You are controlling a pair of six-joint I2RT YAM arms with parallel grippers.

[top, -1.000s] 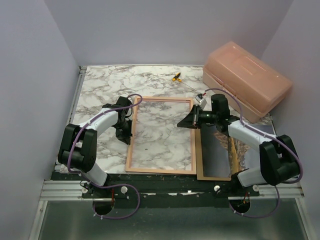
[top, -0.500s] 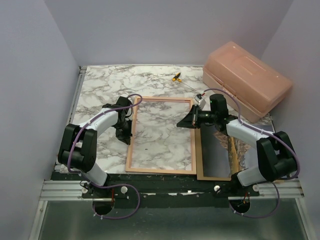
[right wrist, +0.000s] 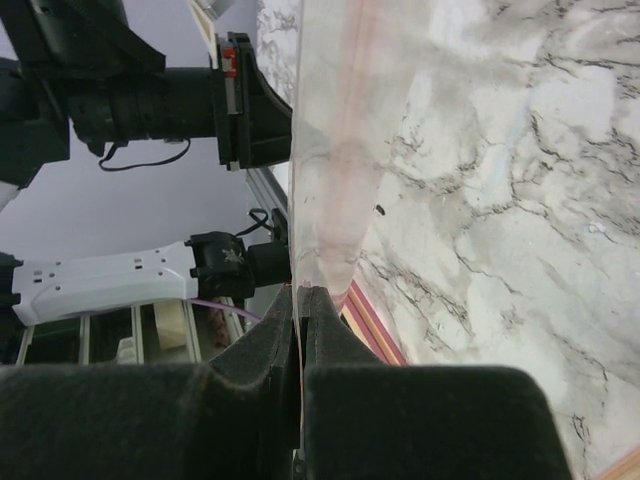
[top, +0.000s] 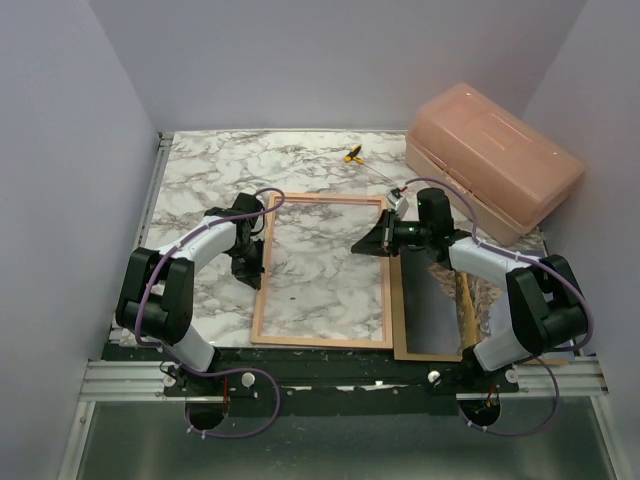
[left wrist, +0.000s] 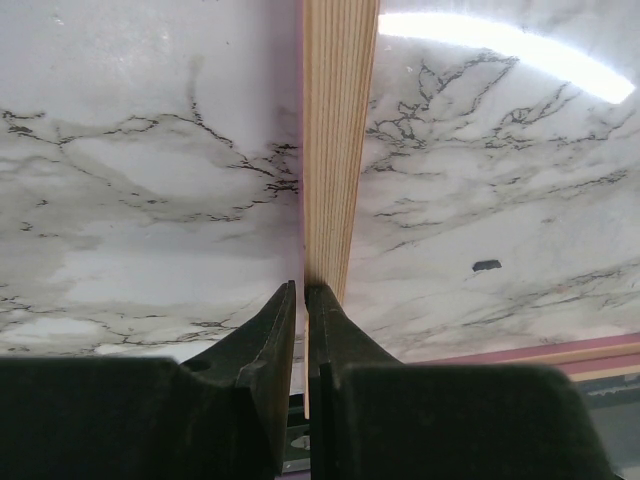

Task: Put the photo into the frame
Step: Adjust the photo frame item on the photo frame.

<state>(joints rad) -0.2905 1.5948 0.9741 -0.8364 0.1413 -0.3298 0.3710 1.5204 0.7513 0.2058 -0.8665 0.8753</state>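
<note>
Frame flat on the table [top: 200,180], wood-coloured side up.
The frame [top: 320,344] is a large, thin-railed rectangle with pink along its outer edge, and marble shows through its opening. The left gripper [left wrist: 303,290] pinches its left rail. At the right rail, the right gripper [right wrist: 300,292] nips a clear sheet [right wrist: 330,120].

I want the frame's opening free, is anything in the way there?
Yes, a clear sheet sits at the frame's right side, pinched by the right claw; the left claw only pinches the left rail.
</note>
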